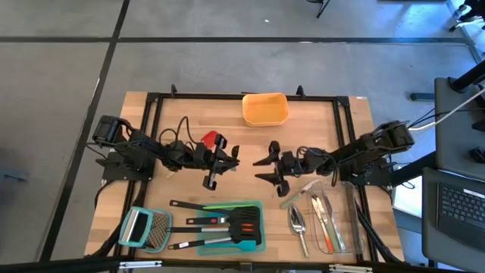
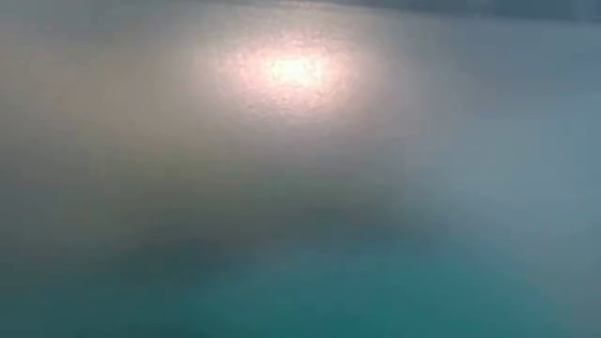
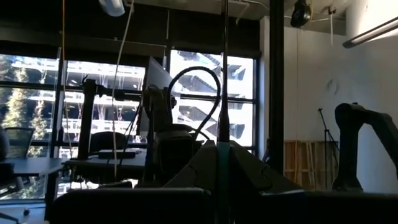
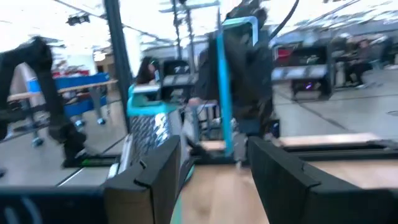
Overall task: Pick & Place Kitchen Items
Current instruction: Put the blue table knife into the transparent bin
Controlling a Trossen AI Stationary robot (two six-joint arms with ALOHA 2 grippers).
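Note:
My left gripper is over the table's middle, shut on a slim teal spatula that stands upright. Opposite it, a little to the right, my right gripper hangs open with nothing between its fingers. A red piece shows on the far side of the left arm and a pale stick end on its near side; I cannot tell what they belong to. A green-handled knife lies flat on the wood below the right gripper. The low view shows only blur. My left gripper pinches the teal spatula between its two fingers, where it shows as a thin strip. The fingers come from the table's left, slanting a little upward, and lie across it. The spatula stands upright and rises well above the fingers. How far along its length they grip is hidden.
An orange container stands at the far middle. A teal tray with black and orange turners lies near the front edge, with a grater to its left. A silver scoop and a clear container of cutlery lie at the front right.

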